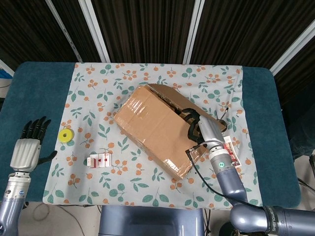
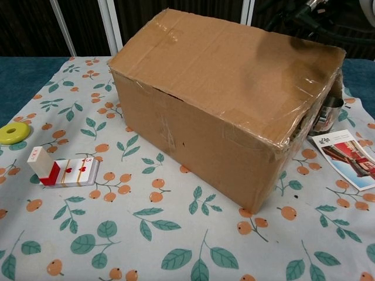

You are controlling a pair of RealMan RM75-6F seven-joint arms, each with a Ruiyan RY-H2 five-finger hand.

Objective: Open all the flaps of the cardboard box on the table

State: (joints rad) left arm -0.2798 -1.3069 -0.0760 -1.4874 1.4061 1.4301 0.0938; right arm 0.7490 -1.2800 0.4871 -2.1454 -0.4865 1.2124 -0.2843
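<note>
Cardboard box [image 1: 157,133] at centre of floral cloth [image 1: 98,93], lying askew. My right hand [image 1: 199,129] at box's right end, fingers hooked over raised flap [image 1: 172,96] edge, gripping it. My left hand [image 1: 27,147] far left of box, above teal table [image 1: 29,88], fingers apart, holding nothing. Yellow disc [image 1: 65,135] and card pack [image 1: 100,160] left of box.

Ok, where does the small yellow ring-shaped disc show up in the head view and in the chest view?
Head view: the small yellow ring-shaped disc lies at the left edge of the floral cloth, near the left hand.
Chest view: the disc sits at the far left edge.
Shared landmark: the red-and-white card pack, between the disc and the brown cardboard box.
</note>
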